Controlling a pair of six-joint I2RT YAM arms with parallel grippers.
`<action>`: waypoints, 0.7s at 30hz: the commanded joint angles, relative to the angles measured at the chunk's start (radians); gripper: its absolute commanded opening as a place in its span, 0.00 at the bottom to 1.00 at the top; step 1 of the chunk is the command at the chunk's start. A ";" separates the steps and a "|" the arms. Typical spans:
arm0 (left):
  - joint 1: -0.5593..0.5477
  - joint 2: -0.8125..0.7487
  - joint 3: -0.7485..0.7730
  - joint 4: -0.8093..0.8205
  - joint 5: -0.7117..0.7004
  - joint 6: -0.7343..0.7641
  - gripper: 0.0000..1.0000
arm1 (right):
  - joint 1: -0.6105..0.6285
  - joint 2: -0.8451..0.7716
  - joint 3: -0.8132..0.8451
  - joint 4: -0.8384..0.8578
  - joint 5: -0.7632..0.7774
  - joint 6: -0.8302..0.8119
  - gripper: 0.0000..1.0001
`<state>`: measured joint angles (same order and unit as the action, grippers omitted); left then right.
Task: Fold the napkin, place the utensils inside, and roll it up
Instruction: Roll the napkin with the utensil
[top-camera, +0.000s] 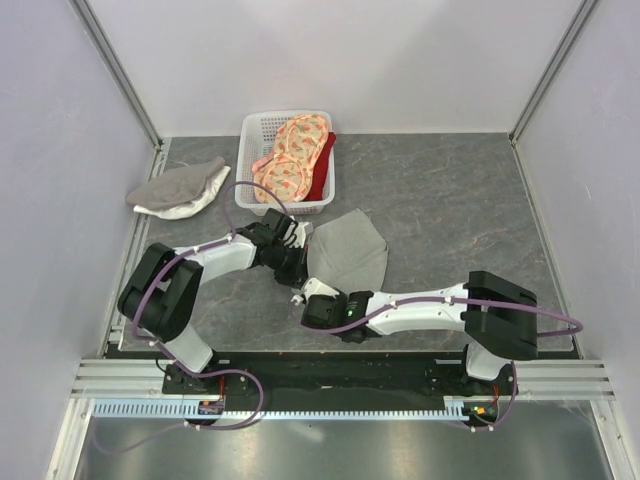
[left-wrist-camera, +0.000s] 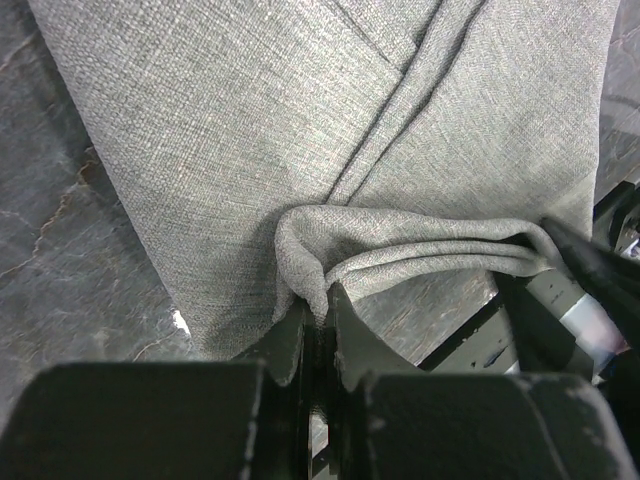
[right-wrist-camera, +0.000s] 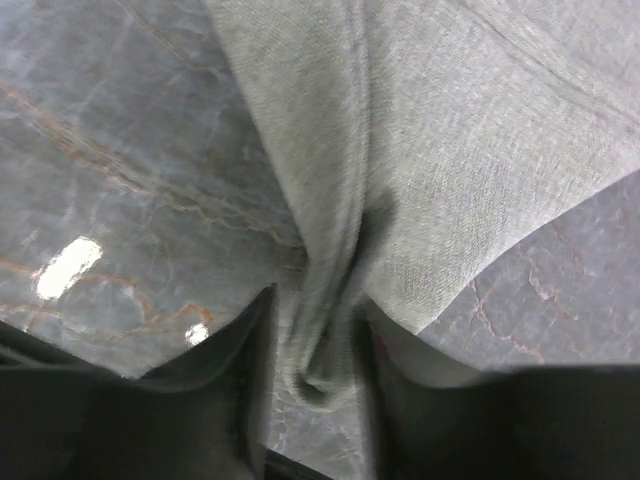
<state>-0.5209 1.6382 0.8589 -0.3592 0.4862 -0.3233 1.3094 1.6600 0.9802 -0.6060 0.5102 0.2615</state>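
Top view: we find the napkin lying on the worktop in front of a white basket of orange-pink cloths. A grey-and-white cloth lies well apart at the far left. The left claw meets the napkin's left edge and the right claw its front edge, near one another. Left wrist view: the left claw is closed tight, pinching a bunched fold of the napkin that rises off the worktop. Right wrist view: the right claw's fingers stand partly apart astride a ridge of napkin; we cannot tell whether they grip it.
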 joint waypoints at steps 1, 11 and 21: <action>0.009 0.018 0.037 -0.043 0.026 0.038 0.02 | 0.004 0.020 0.060 -0.040 0.070 -0.036 0.34; 0.019 0.017 0.063 -0.073 0.071 0.055 0.02 | -0.133 -0.080 0.032 0.026 -0.431 -0.156 0.09; 0.039 0.020 0.089 -0.112 0.101 0.075 0.11 | -0.373 -0.062 -0.006 0.052 -0.952 -0.232 0.05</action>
<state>-0.4862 1.6497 0.9077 -0.4530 0.5381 -0.2935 0.9878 1.5799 0.9966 -0.5880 -0.1848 0.0738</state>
